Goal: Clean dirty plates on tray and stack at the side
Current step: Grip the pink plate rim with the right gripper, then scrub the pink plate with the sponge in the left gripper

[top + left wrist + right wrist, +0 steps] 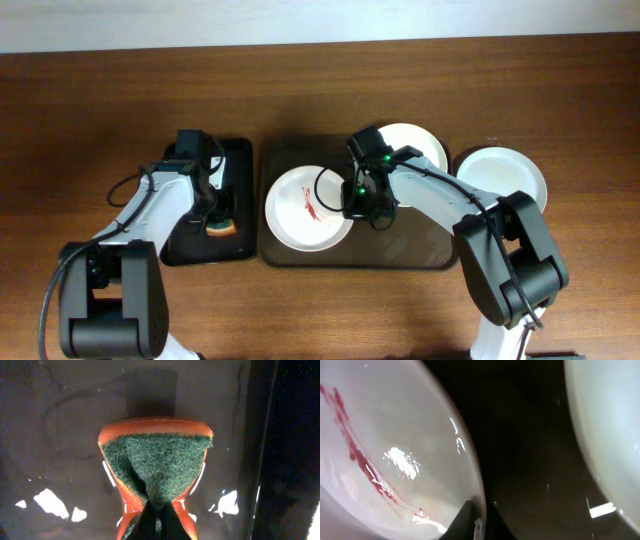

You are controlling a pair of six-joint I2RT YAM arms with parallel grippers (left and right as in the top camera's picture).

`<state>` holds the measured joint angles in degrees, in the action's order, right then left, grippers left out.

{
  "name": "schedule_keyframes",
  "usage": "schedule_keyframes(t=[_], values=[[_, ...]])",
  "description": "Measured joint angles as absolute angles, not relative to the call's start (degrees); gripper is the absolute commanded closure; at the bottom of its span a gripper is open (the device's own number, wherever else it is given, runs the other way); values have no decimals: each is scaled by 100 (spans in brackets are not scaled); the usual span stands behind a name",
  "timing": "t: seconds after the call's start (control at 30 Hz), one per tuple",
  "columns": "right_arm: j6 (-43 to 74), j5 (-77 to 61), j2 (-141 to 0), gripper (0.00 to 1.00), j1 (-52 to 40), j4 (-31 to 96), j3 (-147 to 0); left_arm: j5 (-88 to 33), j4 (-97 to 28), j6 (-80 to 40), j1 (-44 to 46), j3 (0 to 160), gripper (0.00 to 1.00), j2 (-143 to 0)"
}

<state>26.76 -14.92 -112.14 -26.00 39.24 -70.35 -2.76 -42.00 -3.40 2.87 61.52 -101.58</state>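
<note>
My right gripper (pixel 477 526) pinches the stained plate (pixel 385 435) at its glossy rim: thin hold, may slip. My left gripper (pixel 152 512) clamps the sponge (pixel 155 462).

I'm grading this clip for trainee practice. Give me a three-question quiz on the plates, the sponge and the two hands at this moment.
1. True or false: the left hand is shut on the sponge.
2. The red-streaked plate lies: A) on the brown tray; B) on top of another plate; C) in the left hand.
3. Fill in: the right hand pinches the red-streaked plate at its ____.

Key: 1 true; 2 A; 3 rim.
</note>
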Motion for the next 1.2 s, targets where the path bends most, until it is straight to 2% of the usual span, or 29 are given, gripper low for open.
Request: schedule_keyframes(t=[0.23,0.4,0.57,0.73,0.9,1.2], values=[[2530,-1509,-11214,92,-2600,4029,-7037,-242,-3124,-340,287,6348,100,-10191],[2519,-1525,-11214,92,-2600,4051,-7041,-198,-4438,-338,287,6298,100,-10191],[2506,-1527,-11214,93,-2598,4058,-7041,-187,-3634,-342,287,6182,100,-10191],[2510,-1525,-11214,93,-2598,4073,-7052,-187,-4770,-342,287,6875,100,-10112],[2506,-1527,-11214,94,-2598,4073,-7052,-187,-4729,-473,287,6888,100,-9570],[2508,-1527,-11214,94,-2598,4071,-7052,-187,-4257,-670,287,6893,100,-7262]])
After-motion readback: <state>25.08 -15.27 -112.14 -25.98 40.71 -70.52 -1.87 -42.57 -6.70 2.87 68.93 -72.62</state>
